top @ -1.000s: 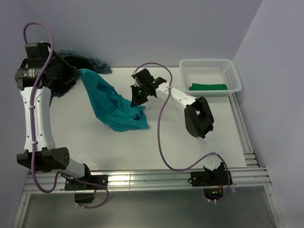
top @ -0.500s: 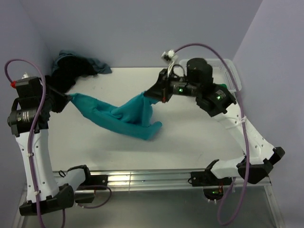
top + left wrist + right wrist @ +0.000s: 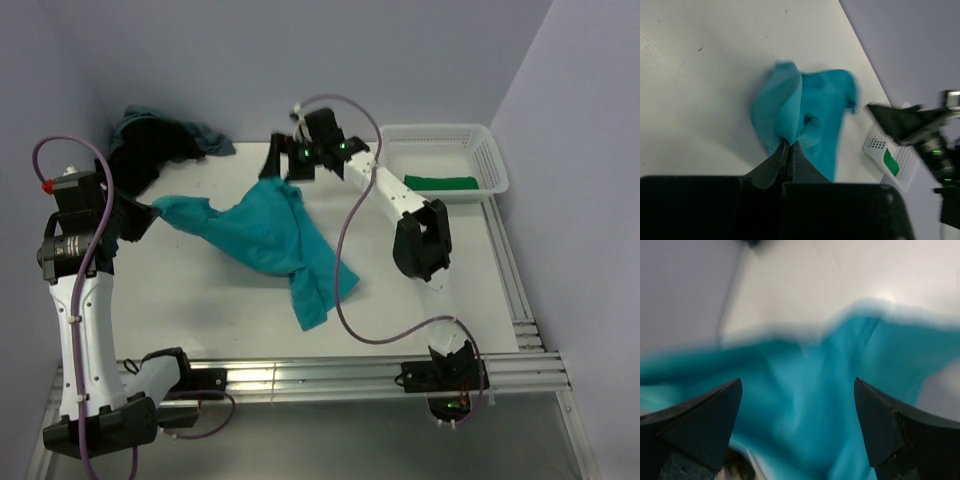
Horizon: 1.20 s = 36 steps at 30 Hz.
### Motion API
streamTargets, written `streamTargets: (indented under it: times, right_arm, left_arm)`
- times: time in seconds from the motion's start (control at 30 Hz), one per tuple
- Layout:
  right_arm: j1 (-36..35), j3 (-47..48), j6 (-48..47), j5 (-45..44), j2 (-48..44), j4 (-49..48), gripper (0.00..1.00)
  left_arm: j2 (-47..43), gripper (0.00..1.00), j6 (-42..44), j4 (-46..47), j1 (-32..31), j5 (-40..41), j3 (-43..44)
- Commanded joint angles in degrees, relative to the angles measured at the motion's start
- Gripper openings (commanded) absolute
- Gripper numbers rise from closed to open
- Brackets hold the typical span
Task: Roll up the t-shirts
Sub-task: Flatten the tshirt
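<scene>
A bright teal t-shirt (image 3: 268, 232) lies crumpled across the middle of the table, one end trailing toward the front. My left gripper (image 3: 150, 212) is shut on its left corner; in the left wrist view the cloth (image 3: 807, 112) bunches right at the closed tips (image 3: 790, 144). My right gripper (image 3: 277, 165) hovers at the shirt's far edge with its jaws wide apart. In the right wrist view teal fabric (image 3: 880, 350) fills the space below the open gripper (image 3: 797, 385), blurred, and nothing is pinched. A green t-shirt (image 3: 438, 182) lies in the basket. Dark and dusty blue t-shirts (image 3: 150, 142) are piled at the back left.
The white lattice basket (image 3: 492, 152) stands at the back right corner, also seen in the left wrist view (image 3: 875, 145). The purple wall runs close behind the table. A metal rail (image 3: 300, 375) borders the near edge, with both arm bases on it.
My right gripper has let go of the teal t-shirt and opened, swinging back toward the far edge. The shirt has dropped and spread on the table. The left gripper keeps its hold.
</scene>
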<state>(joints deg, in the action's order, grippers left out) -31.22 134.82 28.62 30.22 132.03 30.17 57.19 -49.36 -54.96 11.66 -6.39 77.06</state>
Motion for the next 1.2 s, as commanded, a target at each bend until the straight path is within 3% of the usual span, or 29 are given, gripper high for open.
streamTargets:
  times: [0.0, 0.07, 0.2, 0.27, 0.37, 0.6, 0.8, 1.17]
  right_arm:
    - [-1.1, -21.1, -1.5, 1.7, -16.6, -4.1, 0.97]
    - [-1.2, -37.6, -2.2, 1.4, -26.8, -7.0, 0.97]
    - [-1.1, -52.1, -4.4, 3.1, -36.7, -6.1, 0.78]
    - [-1.6, -57.1, -4.8, 4.1, -40.9, -6.1, 0.73]
    - [-4.3, -58.4, -8.9, 4.1, -41.9, -2.2, 0.68]
    - [-9.0, -58.2, -11.2, 4.4, -33.7, 1.5, 0.62]
    - [-9.9, -59.7, -8.8, 3.8, -28.5, 0.7, 0.53]
    - [-11.3, -63.0, -4.1, 6.6, -23.4, -5.6, 0.52]
  left_arm:
    - [-1.7, 0.00, 0.3, 4.2, 0.1, -0.1, 0.9]
    - [-1.1, 0.00, 0.9, 4.8, 0.1, 0.2, 2.0]
    - [0.3, 0.00, 2.2, 5.5, 0.1, 0.3, 3.7]
    - [0.6, 0.00, 1.9, 6.1, 0.0, -0.2, 2.8]
    - [0.7, 0.00, 1.1, 6.8, 0.0, -0.1, 0.7]
    - [0.2, 0.00, 0.4, 7.0, 0.1, 0.9, -0.8]
    - [-0.2, 0.00, 0.3, 6.2, 0.0, 0.8, -1.6]
    - [0.2, 0.00, 0.9, 5.4, 0.0, 0.6, -2.2]
